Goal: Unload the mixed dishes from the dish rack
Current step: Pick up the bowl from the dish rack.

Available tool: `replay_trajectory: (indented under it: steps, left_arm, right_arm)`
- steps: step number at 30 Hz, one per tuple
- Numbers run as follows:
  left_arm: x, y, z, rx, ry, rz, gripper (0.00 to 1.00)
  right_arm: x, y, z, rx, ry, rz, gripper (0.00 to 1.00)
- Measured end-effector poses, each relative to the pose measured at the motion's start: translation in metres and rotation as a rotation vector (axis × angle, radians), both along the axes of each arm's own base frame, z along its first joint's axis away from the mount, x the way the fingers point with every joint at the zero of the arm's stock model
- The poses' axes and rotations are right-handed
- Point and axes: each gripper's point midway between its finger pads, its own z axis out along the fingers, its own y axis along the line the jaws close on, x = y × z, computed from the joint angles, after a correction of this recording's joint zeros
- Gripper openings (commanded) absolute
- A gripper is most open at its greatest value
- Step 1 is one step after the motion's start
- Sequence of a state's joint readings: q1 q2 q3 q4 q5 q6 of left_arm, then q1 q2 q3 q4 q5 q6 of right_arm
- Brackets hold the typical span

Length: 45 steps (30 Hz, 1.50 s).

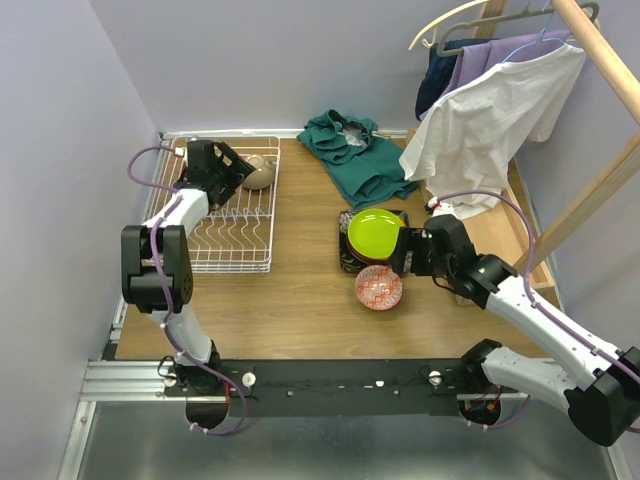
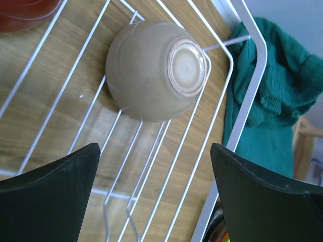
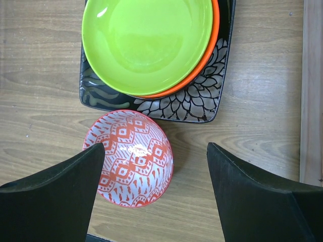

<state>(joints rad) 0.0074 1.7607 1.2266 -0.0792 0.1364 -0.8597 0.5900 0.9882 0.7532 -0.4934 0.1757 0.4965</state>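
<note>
The white wire dish rack [image 1: 240, 267] stands at the table's left. A beige bowl [image 1: 258, 173] lies bottom-up in its far right corner [image 2: 156, 70], and a red dish [image 2: 20, 10] peeks in beside it. My left gripper [image 2: 154, 148] hovers open over the rack [image 2: 248, 101], just short of the beige bowl, holding nothing. A lime-green plate [image 3: 146, 40] lies on an orange plate [image 3: 214, 40] on the black square floral plate [image 3: 202, 98]. The red-patterned bowl [image 3: 132, 159] stands upright on the table in front of this stack. My right gripper [image 3: 155, 148] is open above it, the bowl nearer its left finger.
A green cloth [image 1: 355, 155] lies behind the plate stack, beside the rack's far corner [image 2: 267, 96]. A white shirt [image 1: 490, 120] hangs from a wooden clothes rack at the right. A long wooden tray's edge [image 3: 313, 91] runs along the right of the plates.
</note>
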Motion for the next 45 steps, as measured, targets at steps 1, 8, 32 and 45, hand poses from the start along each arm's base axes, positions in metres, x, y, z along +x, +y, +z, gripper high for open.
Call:
replay_trajectory:
  steps: [1, 8, 32, 45]
  left_arm:
    - [0.005, -0.001, -0.004, -0.023, 0.000, 0.017, 0.99]
    - [0.032, -0.001, -0.020, -0.190, -0.018, 0.163, 0.99]
    - [0.063, 0.011, -0.048, -0.299, -0.109, 0.333, 0.99]
    - [0.063, -0.012, -0.059, -0.321, -0.089, 0.290, 0.99]
  right_arm:
    - [0.000, 0.000, 0.000, 0.000, 0.000, 0.000, 0.90]
    - [0.002, -0.002, -0.001, -0.011, -0.002, -0.011, 0.90]
    - [0.006, -0.007, -0.011, -0.072, 0.012, -0.017, 0.91]
    - [0.008, -0.007, -0.011, -0.091, 0.009, 0.000, 0.91]
